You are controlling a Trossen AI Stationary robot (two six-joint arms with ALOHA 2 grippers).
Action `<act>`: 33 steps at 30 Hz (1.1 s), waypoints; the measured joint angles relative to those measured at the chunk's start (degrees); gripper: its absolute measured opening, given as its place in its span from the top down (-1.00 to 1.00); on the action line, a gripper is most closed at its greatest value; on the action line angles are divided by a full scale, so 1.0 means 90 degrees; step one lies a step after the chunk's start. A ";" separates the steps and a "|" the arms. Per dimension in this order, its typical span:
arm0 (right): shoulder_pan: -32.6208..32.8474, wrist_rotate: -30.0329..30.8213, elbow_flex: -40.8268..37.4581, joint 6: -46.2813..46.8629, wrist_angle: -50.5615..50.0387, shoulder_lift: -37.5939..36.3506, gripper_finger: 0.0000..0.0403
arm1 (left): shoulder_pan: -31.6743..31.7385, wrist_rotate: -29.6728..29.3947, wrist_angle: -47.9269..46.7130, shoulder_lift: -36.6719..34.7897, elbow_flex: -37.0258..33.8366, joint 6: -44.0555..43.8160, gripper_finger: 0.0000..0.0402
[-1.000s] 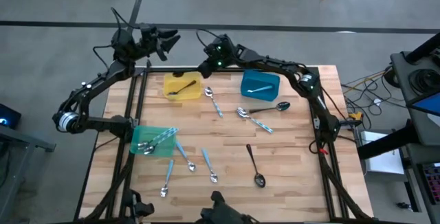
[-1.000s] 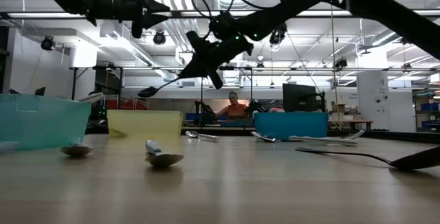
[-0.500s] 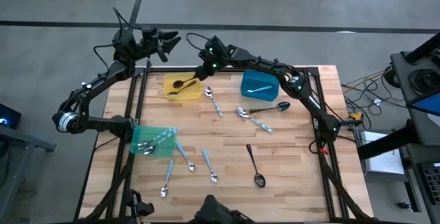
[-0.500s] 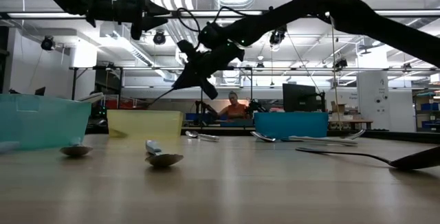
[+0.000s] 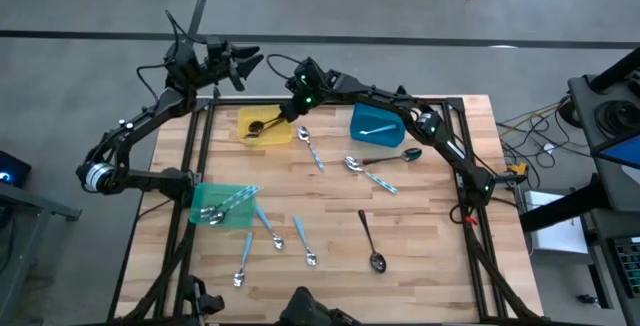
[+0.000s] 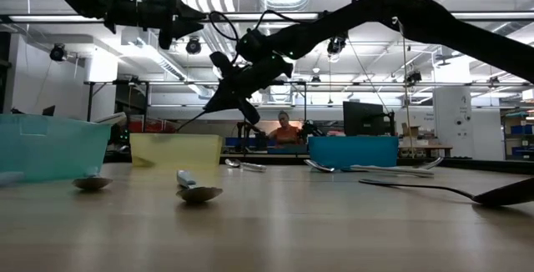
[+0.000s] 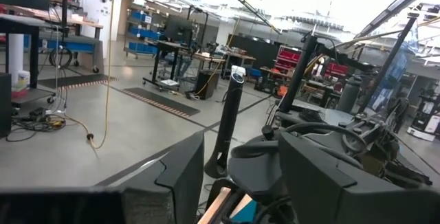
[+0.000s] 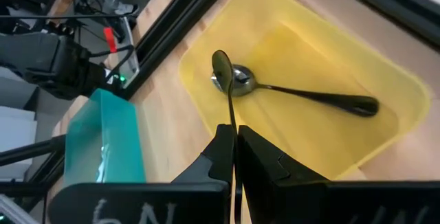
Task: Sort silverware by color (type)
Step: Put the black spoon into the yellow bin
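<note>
Right gripper [image 5: 287, 114] closed tight on the handle of a dark spoon [image 8: 225, 83], poised above the yellow bin [image 5: 283, 134]. Held spoon sticking out straight ahead of the fingers [image 8: 220, 157], bowl foremost, slanting down toward the bin in the low view. Directly beneath its bowl, a second dark spoon [image 8: 302, 96] lying flat on the bin floor, its bowl under the held one and its handle running off sideways. Left gripper [image 5: 240, 63] parked up off the table's far edge, well away from all silverware, jaws partly open with nothing between them. Just beside the right gripper, on the bare table [image 5: 420, 226] next to the yellow bin, a blue-handled spoon [image 5: 311, 147]. Farther from it, a blue bin [image 5: 378, 122] with one light blue piece inside. On the near side of that bin, a dark spoon [image 5: 395, 156] lying beside a blue-handled spoon. Well apart from both grippers, toward the near edge, another dark spoon [image 5: 369, 241], three blue-handled spoons [image 5: 302, 239] scattered loose, and a green bin [image 5: 222, 205] holding several blue-handled pieces. A person [image 6: 284, 130] seated in the room behind the table, seen in the low view below the right arm.
</note>
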 joint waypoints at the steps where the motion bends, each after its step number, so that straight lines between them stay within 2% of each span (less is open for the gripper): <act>1: -0.0002 0.0006 0.0000 0.0000 -0.0003 0.0000 0.96 | 0.0000 0.0000 0.0000 0.0000 0.0000 0.0000 0.17; 13: 0.0000 0.0287 -0.0034 -0.0001 -0.0008 0.0000 0.96 | 0.0000 -0.0005 0.0007 0.0000 -0.0016 0.0000 0.17; 26: 0.0063 0.0306 -0.0046 0.0000 -0.0010 0.0000 0.96 | 0.0000 -0.0008 0.0007 0.0000 -0.0024 0.0000 0.17; 33: 0.0149 0.0617 -0.0049 -0.0048 -0.0008 0.0000 0.96 | 0.0000 -0.0008 0.0007 0.0000 -0.0024 0.0000 0.17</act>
